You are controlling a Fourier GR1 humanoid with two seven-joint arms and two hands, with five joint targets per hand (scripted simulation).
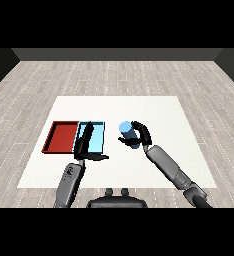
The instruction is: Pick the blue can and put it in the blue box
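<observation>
Can in right robot hand, blue tray off to its left

Right robot hand (141,135) curled round blue can (128,135), long axis tilted, above worktop (164,115). Left robot hand (85,142), fingers straight, lies over blue tray (100,131), nearer it. Red tray (61,136) left of the blue one.

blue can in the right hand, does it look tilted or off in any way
Yes: the light blue cylindrical can leans, its top tipped toward the trays, with the black right hand curled round it. It is right of the light blue tray, over which the left hand stretches.
</observation>
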